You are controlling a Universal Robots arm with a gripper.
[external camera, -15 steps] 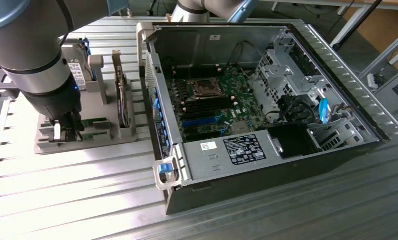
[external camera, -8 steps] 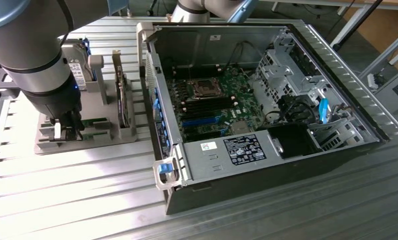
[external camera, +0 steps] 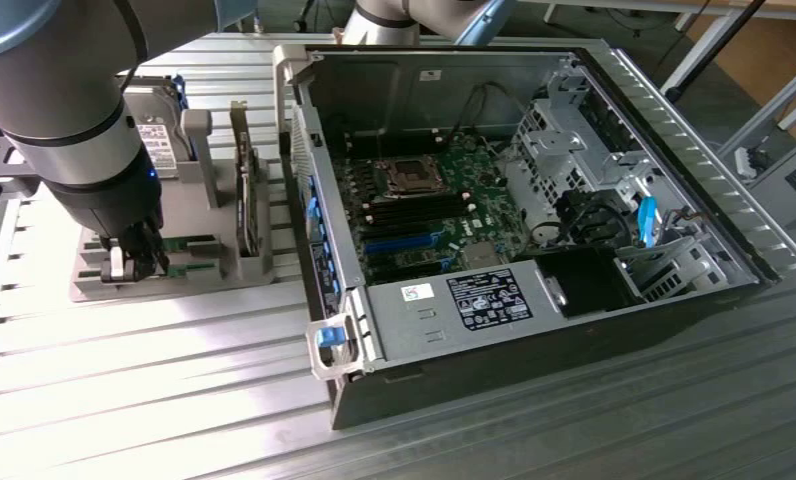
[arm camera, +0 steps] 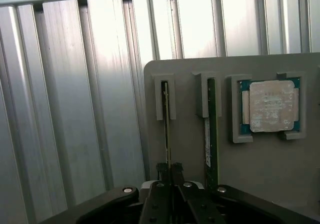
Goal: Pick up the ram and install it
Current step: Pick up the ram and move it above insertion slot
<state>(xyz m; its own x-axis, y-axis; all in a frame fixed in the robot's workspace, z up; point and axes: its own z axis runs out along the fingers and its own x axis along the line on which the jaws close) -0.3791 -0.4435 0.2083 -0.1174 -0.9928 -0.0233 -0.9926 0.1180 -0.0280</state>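
Two ram sticks stand on edge in slots of a grey holder (arm camera: pixel 260 179). One is a thin green stick (arm camera: pixel 166 119), and the other (arm camera: pixel 212 134) carries a small white label. My gripper (arm camera: pixel 169 170) is down over the thin stick, with a dark fingertip (arm camera: pixel 161 171) pressed on each side of its edge. In the exterior view the gripper (external camera: pixel 138 262) sits low over the holder (external camera: pixel 225 272) at the exterior view's left. The open computer case (external camera: pixel 412 320) lies to the right of it, with the motherboard (external camera: pixel 432 195) and its dark memory slots (external camera: pixel 401 213) exposed.
A square silver processor (arm camera: pixel 271 106) rests in its own pocket of the holder beside the sticks. A hard drive (external camera: pixel 158 125) stands at the holder's back. The case's raised side wall (external camera: pixel 305 170) stands between holder and motherboard. Everything sits on a ribbed metal table (external camera: pixel 131 400).
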